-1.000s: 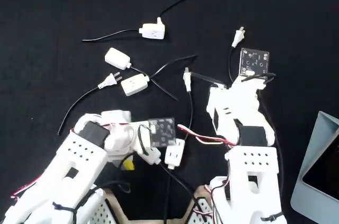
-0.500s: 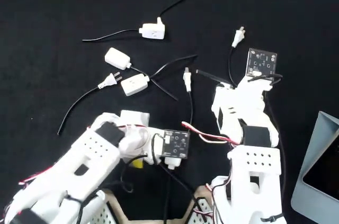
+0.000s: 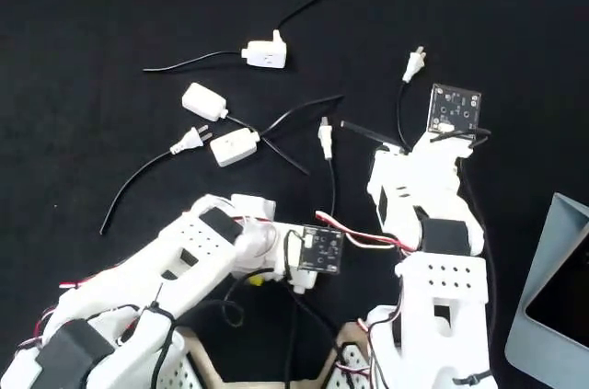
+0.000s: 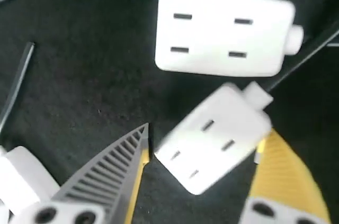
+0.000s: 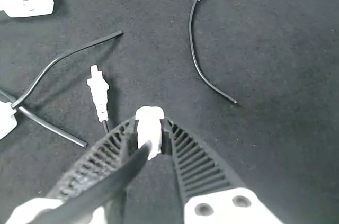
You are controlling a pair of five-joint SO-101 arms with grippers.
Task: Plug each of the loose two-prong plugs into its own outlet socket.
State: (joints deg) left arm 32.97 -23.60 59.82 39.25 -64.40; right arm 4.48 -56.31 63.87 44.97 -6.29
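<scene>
White plug [image 5: 149, 121] in ribbed right gripper [image 5: 149, 126]; left gripper [image 4: 204, 135] wide around blocky socket [image 4: 213, 145].

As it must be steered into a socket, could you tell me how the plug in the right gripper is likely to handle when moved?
The plug, pinched in the right gripper, looks small and rigid, so it probably weighs little. Its narrow body might pivot between the fingers. Its thin black cord looks stiff, so it should swing along with the plug.
</scene>
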